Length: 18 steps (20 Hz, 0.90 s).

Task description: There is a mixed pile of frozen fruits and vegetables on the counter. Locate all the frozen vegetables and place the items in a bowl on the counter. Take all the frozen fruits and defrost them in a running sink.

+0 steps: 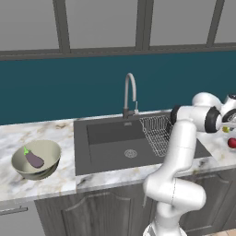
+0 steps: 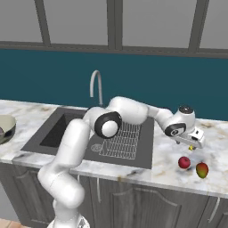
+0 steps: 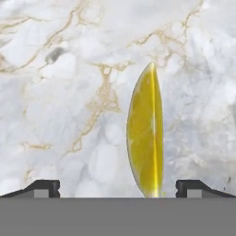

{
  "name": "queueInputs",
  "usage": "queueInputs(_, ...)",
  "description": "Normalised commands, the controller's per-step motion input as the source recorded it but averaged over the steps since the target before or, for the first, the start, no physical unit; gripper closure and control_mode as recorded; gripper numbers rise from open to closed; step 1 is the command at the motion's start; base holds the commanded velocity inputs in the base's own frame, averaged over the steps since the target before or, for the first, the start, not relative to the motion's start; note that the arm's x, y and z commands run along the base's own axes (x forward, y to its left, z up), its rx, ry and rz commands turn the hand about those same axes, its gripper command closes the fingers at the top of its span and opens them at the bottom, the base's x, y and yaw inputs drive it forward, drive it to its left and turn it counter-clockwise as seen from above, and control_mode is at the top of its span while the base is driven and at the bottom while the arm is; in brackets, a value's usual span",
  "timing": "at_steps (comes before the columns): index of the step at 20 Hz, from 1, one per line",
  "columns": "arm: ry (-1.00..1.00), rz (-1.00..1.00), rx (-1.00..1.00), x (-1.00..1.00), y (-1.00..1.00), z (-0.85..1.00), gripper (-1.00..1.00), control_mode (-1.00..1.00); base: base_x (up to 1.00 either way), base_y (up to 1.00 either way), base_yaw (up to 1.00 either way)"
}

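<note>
Eggplant (image 1: 33,159) already sits in the bowl (image 1: 50,150) at the left end of the bench (image 1: 60,182). Right of the sink (image 1: 106,156), the gripper (image 2: 192,143) hangs with jaws spread wide and empty, just above the yellow-orange wedge (image 3: 146,133) lying on the marble. Nearby, the red fruit (image 2: 184,162) and orange-red fruit (image 2: 202,169) wait untouched, so most work remains, I reckon.

I'm working in a rendered kitchen: a white marble counter (image 1: 41,184) over grey cabinet doors (image 1: 99,214), with a dark sink (image 1: 110,150) set into it. A curved chrome faucet (image 1: 130,94) and wire dish rack (image 1: 156,131) confirm it
</note>
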Motion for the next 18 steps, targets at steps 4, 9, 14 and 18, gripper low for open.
queueInputs(4,0.00,0.00,0.00,0.25,-0.14,-0.21,-1.00,-1.00,0.00,0.00,0.00)
queueInputs(9,0.00,0.00,0.00,0.05,-0.30,-0.24,-1.00,-1.00,0.00,0.00,0.00)
queueInputs(14,0.00,0.00,0.00,0.12,-0.20,-0.13,-1.00,-1.00,0.00,0.00,0.00)
queueInputs(18,0.00,0.00,0.00,0.16,-0.07,-0.03,1.00,-1.00,0.00,0.00,0.00)
